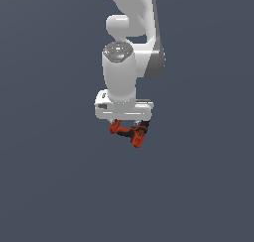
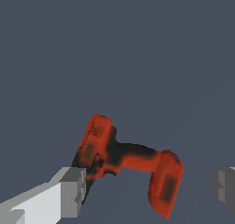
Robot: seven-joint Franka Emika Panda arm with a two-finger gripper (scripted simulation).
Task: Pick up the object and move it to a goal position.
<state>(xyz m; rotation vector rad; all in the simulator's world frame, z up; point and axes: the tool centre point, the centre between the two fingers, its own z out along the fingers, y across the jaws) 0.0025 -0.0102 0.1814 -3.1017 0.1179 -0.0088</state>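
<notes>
One arm (image 1: pixel 130 52) is all I have on screen, white, reaching down from the top of the exterior view with its hand (image 1: pixel 124 108) pointed at a flat grey-blue floor (image 1: pixel 44 186). Right under the hand sits the drill (image 1: pixel 130 132), red-orange with black patches, narrower than the hand itself and partly hidden by it.

From the wrist view I get a closer look. The drill (image 2: pixel 128 163) shows as an L shape: one blocky end toward one finger (image 2: pixel 71 191), a dark handle running across the middle, and a second blocky end with a black patch toward the other finger (image 2: pixel 224 186). The gripper (image 2: pixel 149 188) is spread wide. The near finger's grey pad looks to be touching or just beside the drill's first end; I cannot tell which. The far finger stands well apart from the drill, with bare floor between them. So the jaws are released and grasp nothing that I can see.

Whether the drill rests on the floor or is raised off it, I cannot tell from either view.
</notes>
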